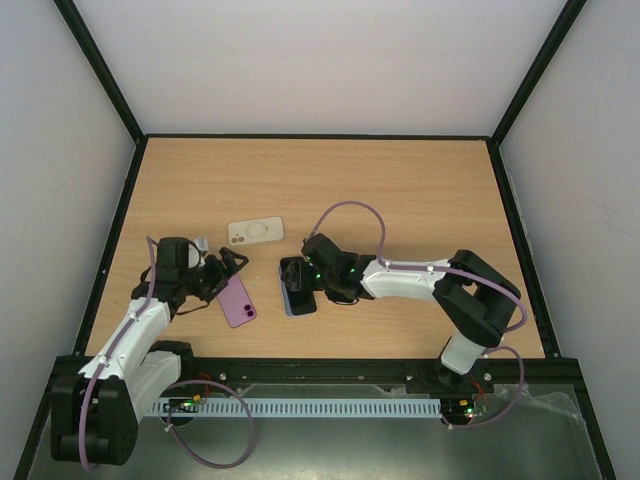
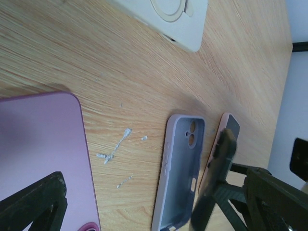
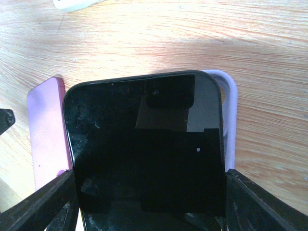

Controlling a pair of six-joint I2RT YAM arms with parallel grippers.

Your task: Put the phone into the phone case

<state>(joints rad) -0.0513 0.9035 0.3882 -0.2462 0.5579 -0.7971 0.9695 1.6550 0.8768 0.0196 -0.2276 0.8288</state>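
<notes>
Two sets noted: your right jaws clamp the phone (image 3: 144, 154) by its edges, tilted over the lilac case (image 2: 180, 183) (cavity up, ready to receive it) on the table (image 1: 400, 190); left jaws gape, released.

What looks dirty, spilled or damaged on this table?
Some white flecks and a thin white streak lie on the light wooden table, between the flat pink rectangular item and the empty lavender plastic phone case. They look like residue; I cannot tell what. Nothing looks damaged.
</notes>
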